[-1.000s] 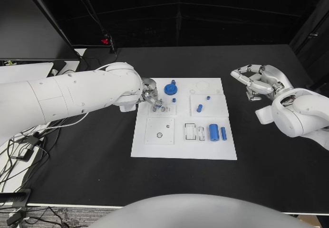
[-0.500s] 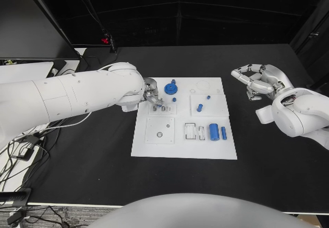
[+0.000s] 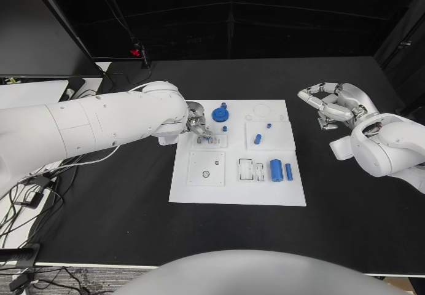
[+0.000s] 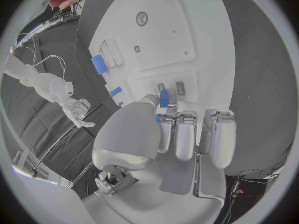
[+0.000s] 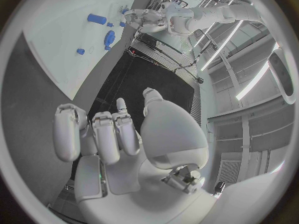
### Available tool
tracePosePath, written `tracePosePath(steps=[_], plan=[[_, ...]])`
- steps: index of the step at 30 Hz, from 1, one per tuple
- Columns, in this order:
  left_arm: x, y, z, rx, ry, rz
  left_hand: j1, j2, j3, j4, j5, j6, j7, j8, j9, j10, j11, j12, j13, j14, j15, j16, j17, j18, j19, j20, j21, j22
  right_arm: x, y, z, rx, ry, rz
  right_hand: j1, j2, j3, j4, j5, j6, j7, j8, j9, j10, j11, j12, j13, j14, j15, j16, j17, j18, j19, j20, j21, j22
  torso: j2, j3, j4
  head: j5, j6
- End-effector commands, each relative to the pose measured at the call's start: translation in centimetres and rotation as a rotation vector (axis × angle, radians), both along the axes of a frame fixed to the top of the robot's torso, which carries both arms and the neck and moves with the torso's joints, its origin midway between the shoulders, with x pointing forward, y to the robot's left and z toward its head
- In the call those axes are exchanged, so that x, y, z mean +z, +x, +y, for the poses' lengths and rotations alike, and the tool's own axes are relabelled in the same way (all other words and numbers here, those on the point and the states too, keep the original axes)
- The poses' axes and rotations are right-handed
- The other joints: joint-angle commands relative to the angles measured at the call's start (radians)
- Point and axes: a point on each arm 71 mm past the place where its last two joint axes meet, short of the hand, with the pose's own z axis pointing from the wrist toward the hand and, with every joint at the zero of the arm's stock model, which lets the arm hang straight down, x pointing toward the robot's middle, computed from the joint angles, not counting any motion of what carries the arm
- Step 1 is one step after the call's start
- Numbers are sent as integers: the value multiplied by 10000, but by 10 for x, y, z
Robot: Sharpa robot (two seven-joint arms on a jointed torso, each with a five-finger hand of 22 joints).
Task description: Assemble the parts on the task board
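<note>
Task board (image 3: 237, 190): I take this white plate in the middle of the black table (image 3: 106, 215) as my landmark.
Left hand (image 3: 196, 125): I see it over the board's far-left part, fingers curled down together toward a small raised block (image 3: 210, 141). On the left wrist view a small blue part (image 4: 164, 98) sits pinched between the thumb and the fingertips, right above two dark slots (image 4: 171, 87) in that block.
Right hand (image 3: 331, 104): off the board's far-right side, apart from it, above bare table. Its fingers curl inward and I see nothing in them.
Blue gear (image 3: 220, 114): on the board's far edge, just beside the left hand.
Small blue peg (image 3: 258, 139): standing on the board's far-right quarter.
Blue cylinder (image 3: 276, 170): lying on the board's right side, nearer me, with a thinner blue pin (image 3: 288, 172) just beside it.
Empty recesses (image 3: 250, 170): white rectangular pockets, just left of the cylinder.
</note>
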Motion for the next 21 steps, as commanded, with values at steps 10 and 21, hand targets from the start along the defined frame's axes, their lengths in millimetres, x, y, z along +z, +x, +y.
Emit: tracePosePath(steps=[10, 21], plan=[[-2, -1, -2, -150, 115, 241, -64, 141, 215, -100, -88, -22, -72, 51, 18, 1080, -32, -24, 2606, 1064, -59, 9, 2635, -142, 1044, -47, 32, 2629, 1, -1, 2, 86, 24, -97, 69, 82, -83, 3, -13, -105, 653, 88, -15, 1058, 76, 24, 2629, 1021, 67, 25, 2631, 171, -63, 32, -57, 1999, -1, -6, 9, -24, -38], [-3, -1, 0, -140, 175, 323, -86, 162, 230, -99, -108, -27, -67, 46, 22, 1080, -28, -24, 2606, 1064, -57, 9, 2635, -142, 1044, -46, 32, 2629, 1, 0, 2, 84, 22, -93, 66, 86, -85, 5, -13, -106, 653, 91, -15, 1058, 77, 24, 2629, 1021, 67, 25, 2631, 170, -60, 32, -53, 2000, -7, 1, 23, -3, -53]])
